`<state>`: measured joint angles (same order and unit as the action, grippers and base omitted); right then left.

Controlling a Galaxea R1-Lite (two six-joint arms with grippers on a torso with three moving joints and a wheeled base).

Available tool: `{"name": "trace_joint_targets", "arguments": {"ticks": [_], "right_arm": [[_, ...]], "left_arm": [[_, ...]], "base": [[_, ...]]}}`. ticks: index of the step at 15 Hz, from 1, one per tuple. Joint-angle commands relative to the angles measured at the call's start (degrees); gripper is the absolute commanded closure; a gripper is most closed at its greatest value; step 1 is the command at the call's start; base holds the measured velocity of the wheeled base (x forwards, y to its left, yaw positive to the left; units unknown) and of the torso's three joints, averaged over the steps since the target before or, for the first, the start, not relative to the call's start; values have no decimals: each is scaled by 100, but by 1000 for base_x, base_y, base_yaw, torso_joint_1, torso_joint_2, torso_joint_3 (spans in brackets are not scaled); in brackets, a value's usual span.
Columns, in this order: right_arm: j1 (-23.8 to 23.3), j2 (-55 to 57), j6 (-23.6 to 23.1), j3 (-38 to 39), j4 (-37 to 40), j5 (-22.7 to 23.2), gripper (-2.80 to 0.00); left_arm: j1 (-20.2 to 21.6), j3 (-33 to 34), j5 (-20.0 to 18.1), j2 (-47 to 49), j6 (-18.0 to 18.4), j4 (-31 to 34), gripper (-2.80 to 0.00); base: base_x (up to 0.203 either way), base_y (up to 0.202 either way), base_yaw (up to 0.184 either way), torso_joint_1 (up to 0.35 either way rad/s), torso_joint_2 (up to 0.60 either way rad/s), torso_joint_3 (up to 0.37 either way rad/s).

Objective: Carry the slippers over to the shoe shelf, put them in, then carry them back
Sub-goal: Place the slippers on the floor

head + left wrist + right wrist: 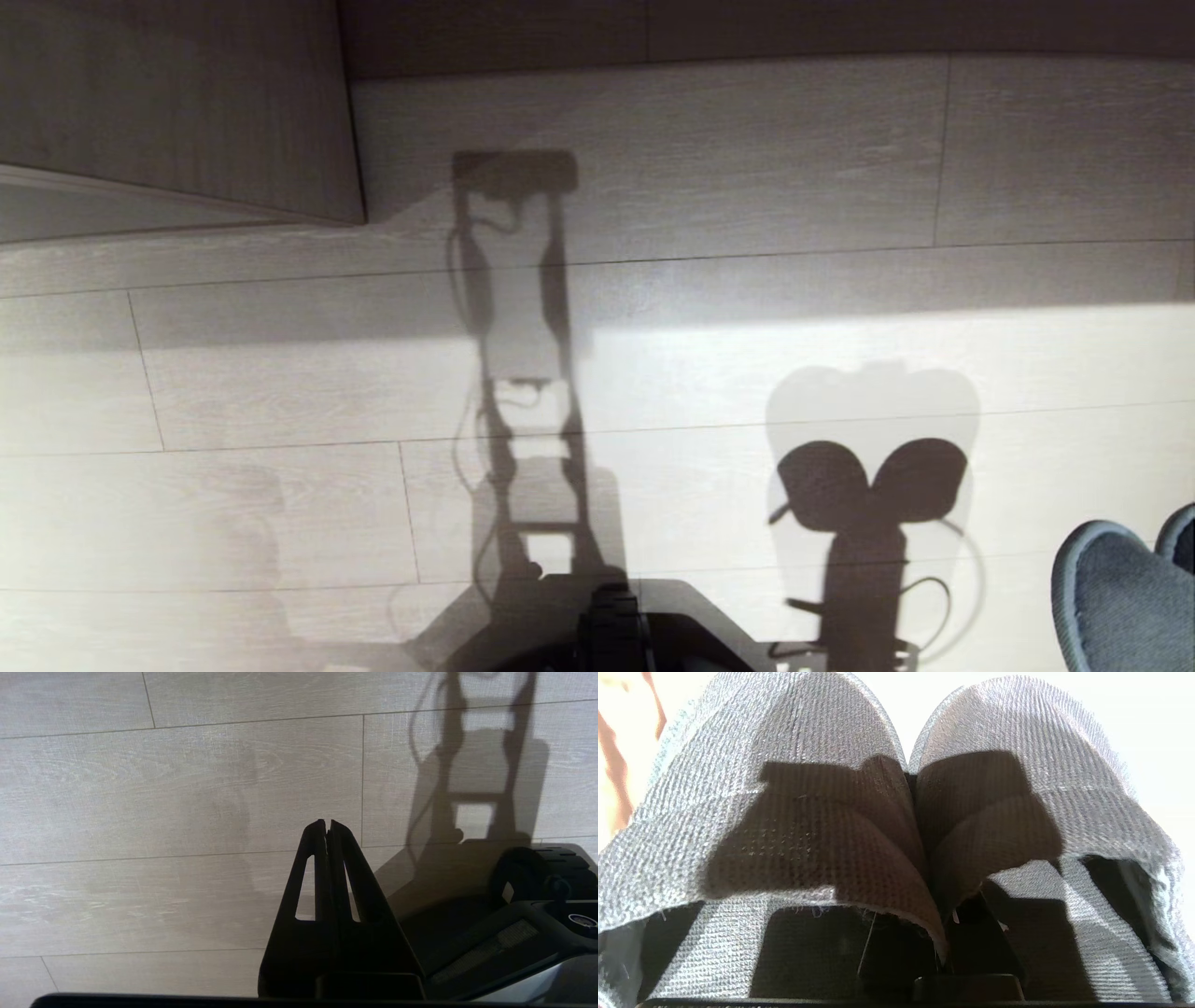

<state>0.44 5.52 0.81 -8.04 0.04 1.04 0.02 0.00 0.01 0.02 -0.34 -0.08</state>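
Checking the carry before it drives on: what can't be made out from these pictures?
- Right gripper: the slippers cover its fingertips in the right wrist view; it lies outside the head view.
- Slippers: cut off by the head view's corner.
- Shoe shelf: in no view.
- Left gripper: shut, nothing hidden.

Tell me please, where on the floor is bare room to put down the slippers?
The pale floor is bare between the wooden panel and the robot base. The right pincer grips the slippers at the right edge.

Slippers (pixel 794 765) grey, waffle-knit; floor (pixel 840 168) pale woodgrain.
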Motion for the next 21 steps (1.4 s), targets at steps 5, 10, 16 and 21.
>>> {"name": "trace_joint_targets", "arguments": {"ticks": [5,10,16,21], "right_arm": [[72,3096,-162,-953,-1596,41,0],[86,5924,-421,-1872,-3745,497,0],[93,8698,-654,-2813,-6811,397,0],[228,9837,-373,-3145,-8658,-450,0]], "left_arm": [[5,0,-1,-4,-1,0,0],[5,0,-1,-4,6,0,0],[4,0,-1,-4,8,0,0],[-2,0,-1,-3,8,0,0]], "base": [[0,0,0,0,0,0],[0,0,0,0,0,0],[0,0,0,0,0,0],[0,0,0,0,0,0]]}}
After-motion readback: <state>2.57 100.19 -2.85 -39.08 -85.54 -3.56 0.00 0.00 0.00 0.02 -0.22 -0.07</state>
